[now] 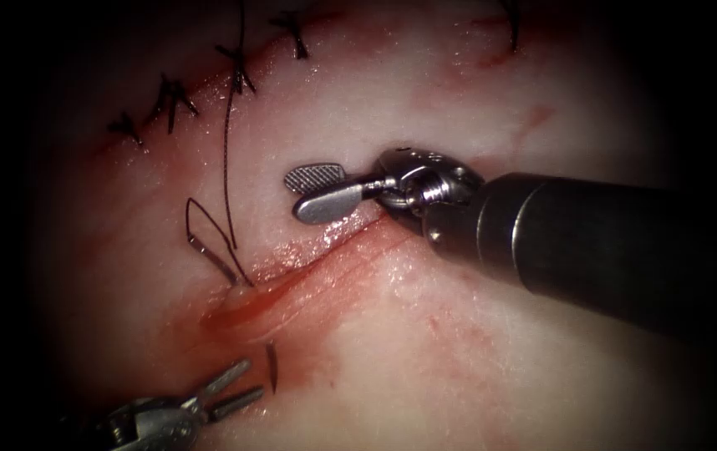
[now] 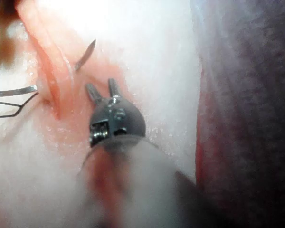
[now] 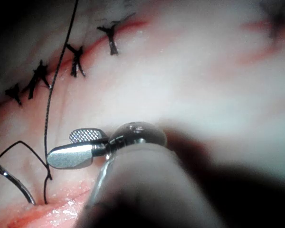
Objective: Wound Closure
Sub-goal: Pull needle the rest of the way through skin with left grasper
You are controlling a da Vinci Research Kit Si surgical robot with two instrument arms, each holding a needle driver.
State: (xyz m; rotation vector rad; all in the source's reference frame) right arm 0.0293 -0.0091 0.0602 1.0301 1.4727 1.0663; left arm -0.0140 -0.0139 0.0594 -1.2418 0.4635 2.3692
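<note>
Status: needle (image 1: 223, 260) sits in the tissue (image 1: 475, 351), driven through the cut (image 1: 292, 284). Swaged end w/ thread (image 1: 226, 142) shows on the upper-left side of the cut; tip (image 1: 272, 367) shows on the lower side, just beside your left tool.

Left tool (image 1: 237, 388): jaws apart, holding nothing, pointed at the tip. Right tool (image 1: 318, 190): jaws apart, holding nothing, hovering above the cut's right stretch, clear of the needle.

Knots (image 1: 170, 100) of finished stitches sit along the closed stretch further up-left.

Judgement: step in hand looks like picking up the exposed tip w/ the left tool. Recommend you grasp behind the point, not on it, follow the needle's curve, and keep the thread slack so it doesn't saw the cut's edge. Red fluid (image 1: 250, 311) pools in the cut.
</note>
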